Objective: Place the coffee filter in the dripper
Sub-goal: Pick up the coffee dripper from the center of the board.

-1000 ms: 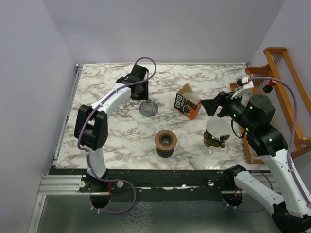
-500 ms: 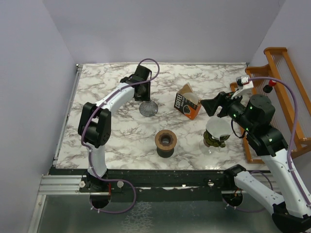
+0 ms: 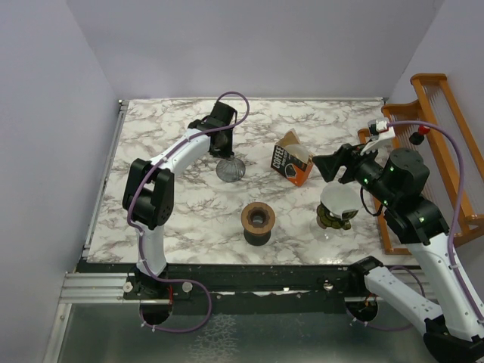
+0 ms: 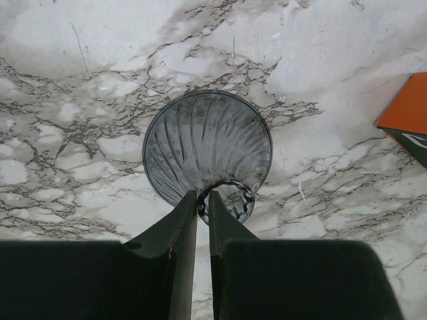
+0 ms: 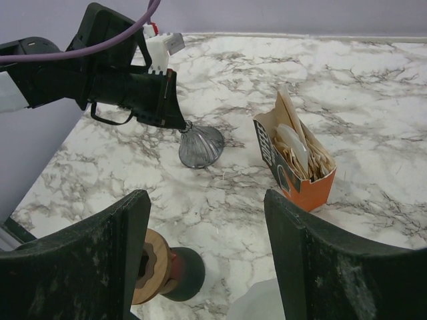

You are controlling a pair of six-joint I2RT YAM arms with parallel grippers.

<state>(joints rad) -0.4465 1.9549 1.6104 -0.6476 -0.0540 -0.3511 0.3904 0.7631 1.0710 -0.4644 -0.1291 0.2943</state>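
The dripper [image 3: 231,169], a ribbed grey glass cone, rests mouth-down on the marble table [image 3: 174,212]. My left gripper [image 3: 222,148] is shut on the ring at its narrow end; in the left wrist view the fingertips [image 4: 189,203] pinch that ring below the dripper's cone [image 4: 207,143]. The coffee filter [image 3: 338,198], a white paper cone, sits mouth-up on a dark green object [image 3: 333,219] at the right. My right gripper [image 3: 325,166] hovers open and empty above it, and the right wrist view shows the gripper [image 5: 207,200] wide open with the filter's edge [image 5: 260,303] at the bottom.
A brown-and-orange "COFFEE" carton [image 3: 291,160] holding paper filters stands between the dripper and the right gripper. A round wooden-topped dark object [image 3: 258,221] lies near the front centre. A wooden rack [image 3: 435,128] stands off the table's right edge.
The left arm's elbow has swung right and its wrist has shifted slightly, its gripper now shut on the dripper. The dripper and the right arm have not moved.
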